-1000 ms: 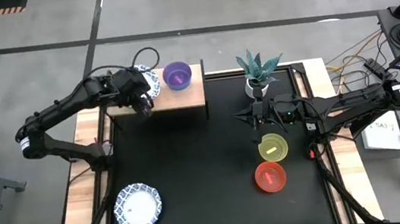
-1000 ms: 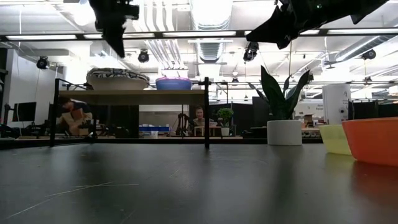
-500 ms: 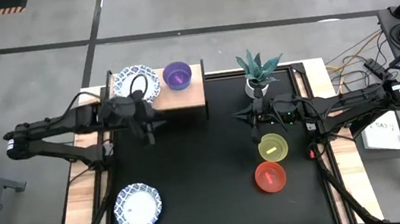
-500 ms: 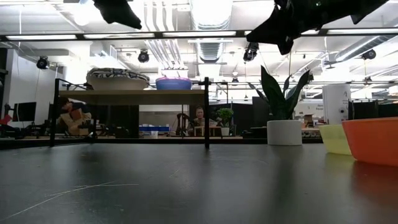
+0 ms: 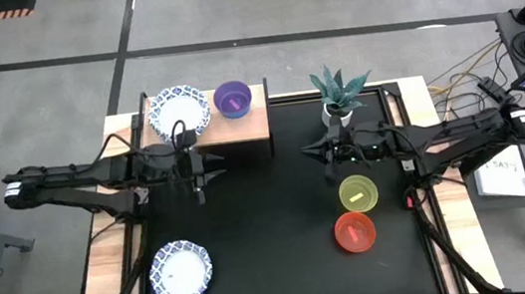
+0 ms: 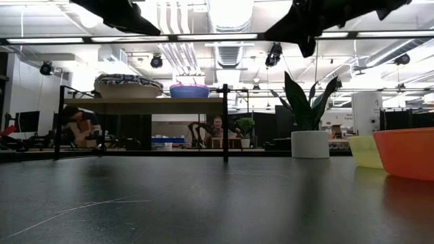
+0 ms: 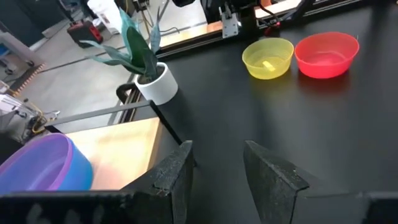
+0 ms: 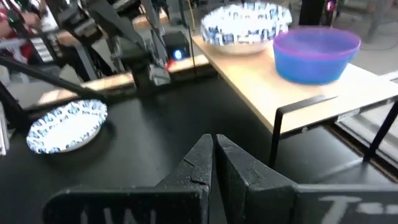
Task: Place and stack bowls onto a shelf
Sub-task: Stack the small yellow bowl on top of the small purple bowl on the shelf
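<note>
On the shelf (image 5: 240, 130) already stand a patterned bowl (image 5: 180, 111) and the purple bowl (image 5: 232, 97), while another patterned bowl (image 5: 181, 272), the yellow bowl (image 5: 358, 193) and the red bowl (image 5: 354, 232) wait on the table; the left gripper (image 5: 204, 177) is open and empty, the right gripper (image 5: 321, 152) closed on nothing.

We see the left gripper (image 5: 198, 180) now pulled back off the shelf (image 5: 240, 128) and out over the bench (image 5: 272, 226), empty.
</note>
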Available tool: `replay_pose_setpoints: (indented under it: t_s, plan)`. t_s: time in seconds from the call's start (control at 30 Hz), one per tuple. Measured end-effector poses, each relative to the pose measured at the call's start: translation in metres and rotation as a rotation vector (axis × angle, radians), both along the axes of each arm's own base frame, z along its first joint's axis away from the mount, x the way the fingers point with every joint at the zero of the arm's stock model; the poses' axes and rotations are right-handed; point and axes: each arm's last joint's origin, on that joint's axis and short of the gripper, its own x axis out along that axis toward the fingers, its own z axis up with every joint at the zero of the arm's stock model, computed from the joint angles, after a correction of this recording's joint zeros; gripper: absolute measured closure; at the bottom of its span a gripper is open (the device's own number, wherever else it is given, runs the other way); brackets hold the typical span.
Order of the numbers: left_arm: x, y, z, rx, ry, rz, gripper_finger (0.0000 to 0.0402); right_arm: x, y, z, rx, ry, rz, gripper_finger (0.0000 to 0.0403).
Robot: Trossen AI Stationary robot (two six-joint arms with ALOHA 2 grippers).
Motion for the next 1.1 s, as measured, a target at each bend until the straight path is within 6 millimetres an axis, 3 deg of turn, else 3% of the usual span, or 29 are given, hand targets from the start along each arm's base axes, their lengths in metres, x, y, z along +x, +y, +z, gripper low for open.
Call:
replay_pose_setpoints:
  t_s: [0.2, 0.33, 0.57, 0.73, 0.87, 1.1]
  plan:
    - [-0.001, 0.001, -0.003, 0.019, 0.015, 0.029, 0.0277, 0.016, 0.000, 0.006, 0.094, 0.153, -0.030, 0.0394]
    - [-0.003, 0.002, -0.004, 0.040, 0.037, 0.073, 0.0277, 0.024, 0.000, 0.004, 0.243, 0.348, -0.099, 0.0394]
    - [-0.004, 0.003, -0.008, 0.051, 0.061, 0.100, 0.0277, 0.024, 0.003, -0.018, 0.645, 0.820, -0.376, 0.0394]
    - [-0.004, 0.003, -0.010, 0.050, 0.069, 0.101, 0.0276, 0.032, 0.009, -0.038, 0.796, 1.033, -0.462, 0.0389]
    - [-0.005, 0.003, -0.011, 0.045, 0.078, 0.105, 0.0277, 0.039, 0.014, -0.053, 0.918, 1.123, -0.478, 0.0356]
    - [-0.007, 0.003, -0.014, 0.046, 0.109, 0.104, 0.0277, 0.045, 0.016, -0.067, 0.981, 1.176, -0.559, 0.0258]
